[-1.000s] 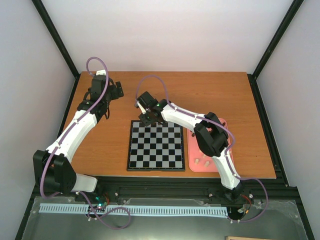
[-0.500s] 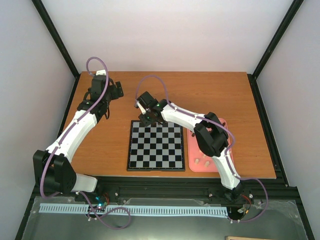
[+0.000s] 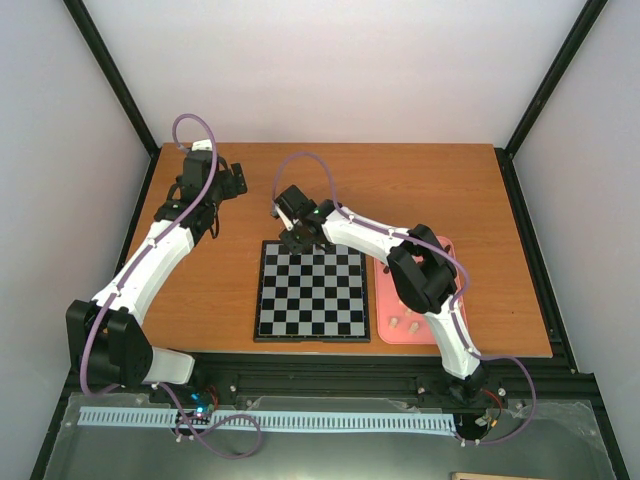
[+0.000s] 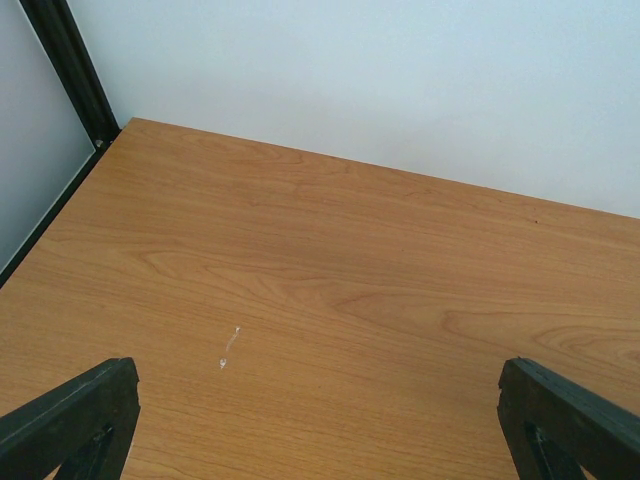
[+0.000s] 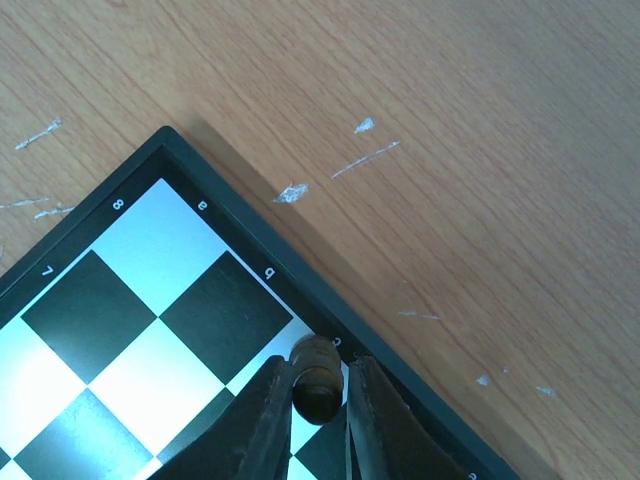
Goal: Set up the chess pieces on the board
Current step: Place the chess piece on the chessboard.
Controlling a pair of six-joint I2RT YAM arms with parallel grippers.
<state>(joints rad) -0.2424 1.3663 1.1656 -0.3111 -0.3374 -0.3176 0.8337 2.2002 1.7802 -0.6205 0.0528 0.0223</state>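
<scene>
Right fingers point(image 5: 266, 420): gripping a dark chess piece point(image 5: 316, 385) from both sides, its rounded top showing between the tips.
Dark chess piece: hanging over the board's point(image 5: 225, 312) far back row, by the border letter c, close to the board's far-left corner; whether its base is touching the square is hidden.
Long axis: seemingly pointing straight down at the board, in line with the fingers, so the piece is probably hanging upright.
Deciding relation: the target square is lying directly beneath the piece, just inside the board's far border, so the move is likely calling for a short straight descent and then letting go.
Left fingers point(image 4: 75, 420): spread wide and holding nothing, hovering over bare surface point(image 4: 330, 270) well off the board's far-left corner.
Nearer arm: the right one, reaching across the board's far edge.
Pink tray point(image 3: 383, 308): lying against the board's right side, with pale pieces point(image 3: 405, 324) waiting on it.
Risk: the piece could be tipping if released before it is resting flat.
</scene>
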